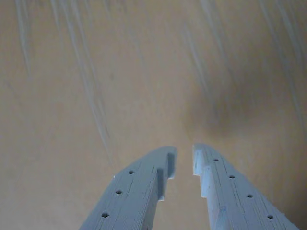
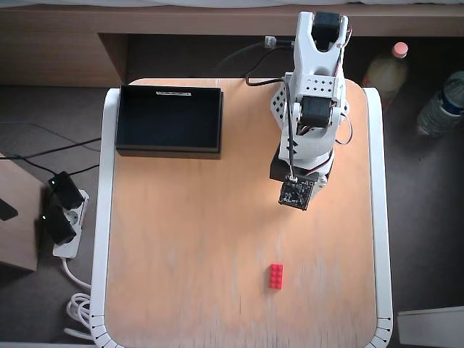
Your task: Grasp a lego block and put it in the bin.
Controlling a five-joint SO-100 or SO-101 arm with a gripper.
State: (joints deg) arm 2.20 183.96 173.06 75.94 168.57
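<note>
— Looking down from overhead, where's the block (image 2: 276, 276)?

— Lying flat on the table (image 2: 181, 239), toward the lower edge, right of centre. Nothing touches it. The arm (image 2: 310, 109) sits at the top right, folded over itself, well apart from the block.

— And the bin (image 2: 170, 119)?

— Top left corner of the table, open side up, with a white label on its far rim. Inside looks bare black.

— What about the gripper (image 1: 184, 160)?

— In the wrist view the two pale fingers (image 1: 134, 191) come in from the bottom edge, tips slightly apart with a narrow gap between them. Only blurred wood shows in that gap; they hold nothing.

— Anything off the table?

— Two bottles (image 2: 384, 69) on the floor at the right, a power strip (image 2: 61, 217) at the left.
</note>
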